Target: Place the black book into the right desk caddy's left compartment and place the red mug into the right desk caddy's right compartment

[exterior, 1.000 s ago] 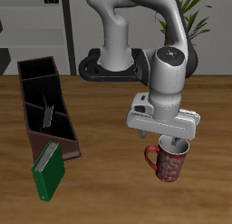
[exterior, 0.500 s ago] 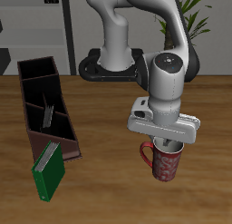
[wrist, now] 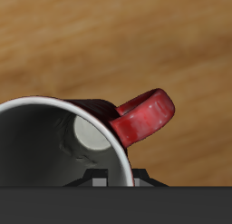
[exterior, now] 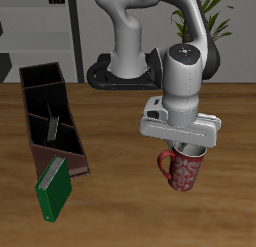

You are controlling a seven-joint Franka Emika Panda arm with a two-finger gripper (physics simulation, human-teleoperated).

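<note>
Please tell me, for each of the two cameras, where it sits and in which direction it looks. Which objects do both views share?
Exterior view: sits in front of and above the table, looking back at the robot's base; shows the whole arm, the gripper over the red mug, and the right desk caddy.
Wrist view: sits on the gripper, looking down into the red mug's white inside; only a dark strip of gripper body and the fingertips show.
Shared: the red mug and the wooden table.
</note>
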